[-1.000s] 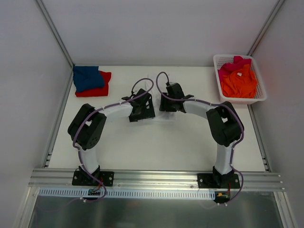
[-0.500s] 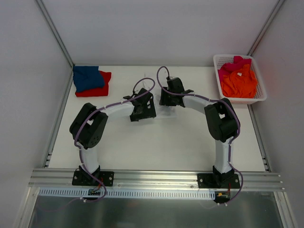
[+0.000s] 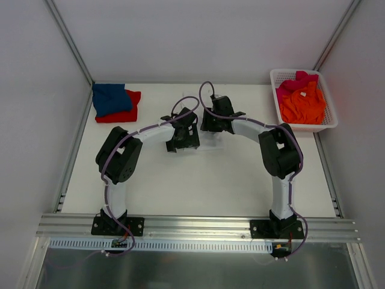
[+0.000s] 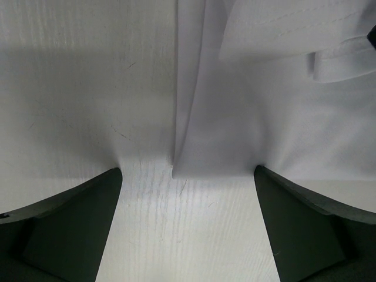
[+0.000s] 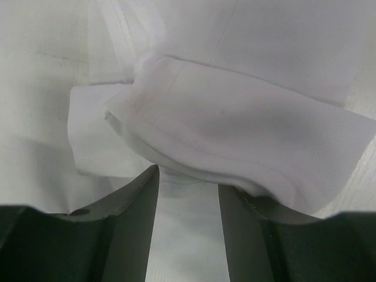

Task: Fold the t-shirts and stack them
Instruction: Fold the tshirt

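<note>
- At the left gripper (image 4: 187,169), spread to the full and gripping nothing; only bare table (image 4: 147,235) between the jaws.
- Just beyond its tips, a straight folded edge of the white t-shirt (image 4: 264,106), running ahead on the right jaw's side.
- At the right gripper (image 5: 188,176), held half apart, no pinch evident; a doubled hem of that shirt right at the tips.
- Since a second ago, both reached farther out over the shirt, the right more. Probably lining up a fresh fold.
- Well left of the left jaws, blue t-shirt (image 3: 111,98) stacked on red t-shirt (image 3: 123,114).
- Well right of the right jaws, orange t-shirt (image 3: 304,105) and pink t-shirt (image 3: 298,81) waiting in the basket (image 3: 331,123).
</note>
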Motion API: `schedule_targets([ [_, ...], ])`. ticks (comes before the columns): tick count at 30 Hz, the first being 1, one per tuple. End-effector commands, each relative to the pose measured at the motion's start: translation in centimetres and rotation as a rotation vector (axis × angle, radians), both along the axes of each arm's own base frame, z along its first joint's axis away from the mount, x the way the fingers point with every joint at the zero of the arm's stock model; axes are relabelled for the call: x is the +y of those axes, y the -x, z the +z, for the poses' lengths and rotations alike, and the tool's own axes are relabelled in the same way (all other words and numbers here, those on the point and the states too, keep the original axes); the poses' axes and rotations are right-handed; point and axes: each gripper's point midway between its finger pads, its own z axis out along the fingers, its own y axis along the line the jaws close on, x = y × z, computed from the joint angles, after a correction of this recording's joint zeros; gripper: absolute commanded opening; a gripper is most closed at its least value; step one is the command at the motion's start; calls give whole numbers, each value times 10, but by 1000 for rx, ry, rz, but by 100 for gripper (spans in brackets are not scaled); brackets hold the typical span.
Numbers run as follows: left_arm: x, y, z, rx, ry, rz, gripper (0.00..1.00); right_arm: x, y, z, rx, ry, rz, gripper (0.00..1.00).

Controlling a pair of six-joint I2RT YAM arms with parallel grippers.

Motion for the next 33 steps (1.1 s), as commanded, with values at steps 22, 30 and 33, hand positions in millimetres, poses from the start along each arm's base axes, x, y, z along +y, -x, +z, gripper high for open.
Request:
schedule_targets([
  [22,17,77,-90,347,-63,11,99,-1,-53,33,-79,-125,-15,48],
  [30,17,80,-96,356,-74,8,99,-1,-84,76,-169,-181,-25,48],
  [33,17,81,-97,359,-74,6,99,2,-91,98,-212,-201,-19,48],
])
